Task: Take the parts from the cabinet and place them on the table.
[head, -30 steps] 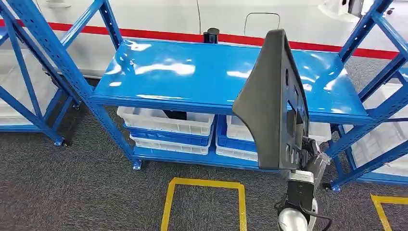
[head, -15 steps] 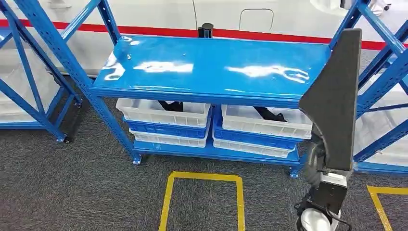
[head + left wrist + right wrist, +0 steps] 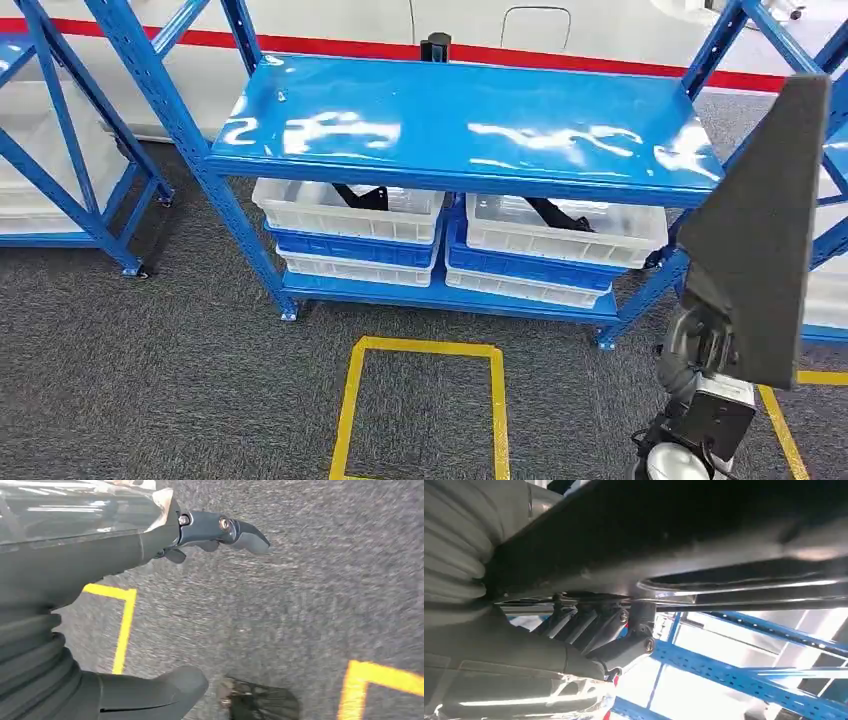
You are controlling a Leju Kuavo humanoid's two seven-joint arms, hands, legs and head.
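Your robot stands on grey carpet facing a blue steel rack (image 3: 460,125), whose glossy top shelf lies bare and whose front edge runs straight across the head view, with open carpet and a yellow floor square (image 3: 425,410) between you and it. Slanted blue uprights of neighbouring racks close in on both sides; the right one stands just behind the raised part. On the lower shelf sit white bins (image 3: 350,212) stacked on blue ones, two stacks side by side, each top bin holding a dark piece that pokes above the rim. The task's thing, a large flat black part (image 3: 760,260), stands upright at your right, its upper corner rising past the top shelf's level. The right hand (image 3: 700,345) grips it at the lower edge, well clear of the shelf; from the right wrist you see the fingers (image 3: 594,625) curled tight under the black panel (image 3: 684,535). The left hand (image 3: 150,545) hangs over the carpet with nothing in it, fingers and thumb apart, yellow tape lines beneath it.
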